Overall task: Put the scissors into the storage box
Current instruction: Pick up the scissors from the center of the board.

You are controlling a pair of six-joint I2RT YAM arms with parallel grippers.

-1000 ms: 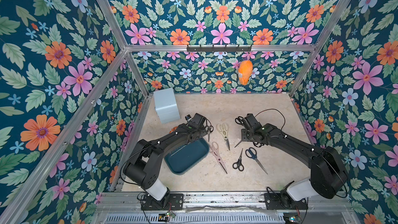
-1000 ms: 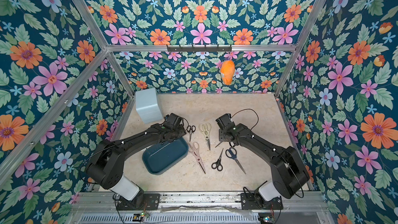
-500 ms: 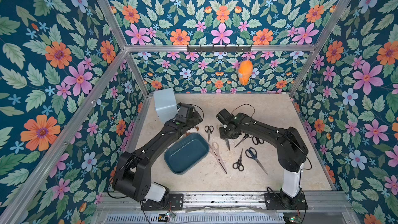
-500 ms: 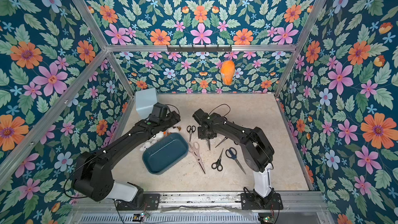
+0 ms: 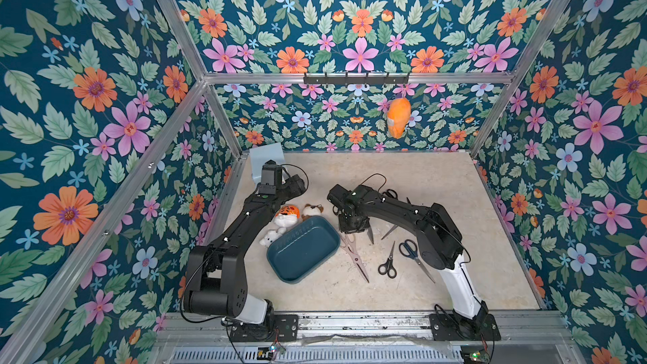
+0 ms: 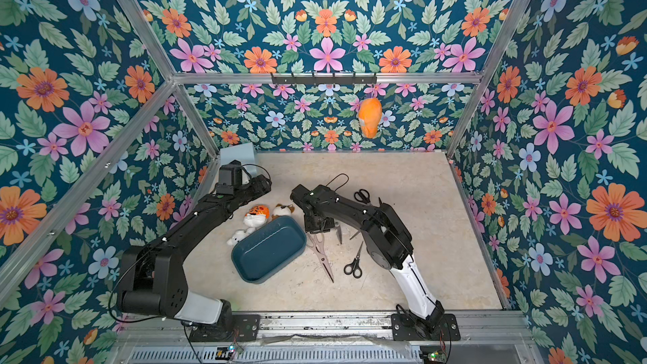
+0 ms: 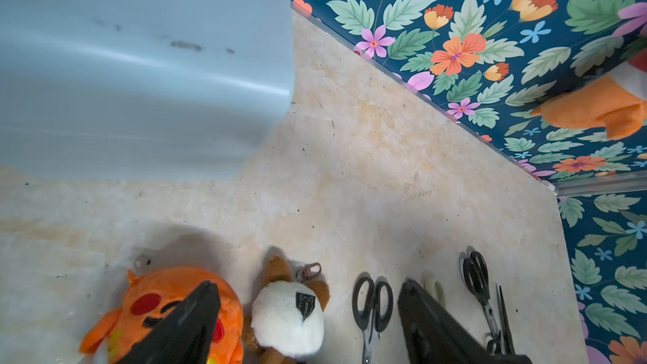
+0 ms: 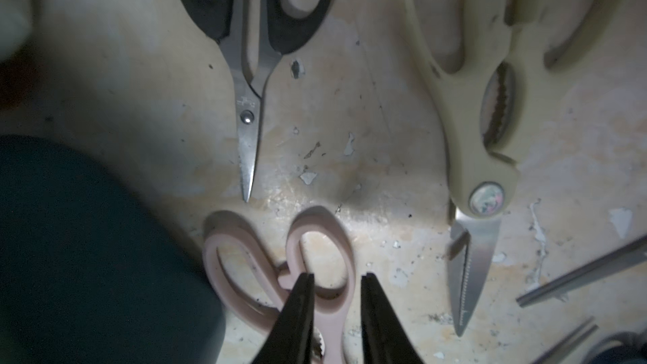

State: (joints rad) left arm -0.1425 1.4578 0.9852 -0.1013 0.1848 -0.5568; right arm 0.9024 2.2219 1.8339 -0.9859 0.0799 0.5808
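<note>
Left gripper (image 7: 308,287), at 11 o'clock of the teal storage box (image 5: 303,248), hangs jaws apart and empty. The box holds no scissors. At its 3 o'clock lie the pink-handled shears (image 5: 353,253). The right gripper (image 8: 332,278) straddles one handle loop, fingers narrowly apart, not clamped. This looks like the grasping step; next it should close, lift and carry toward 9 o'clock.

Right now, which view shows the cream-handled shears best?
The right wrist view: the cream-handled shears fill it, handles to blade. In both top views the right arm hides all but their blade tip; the left wrist view barely shows them.
</note>
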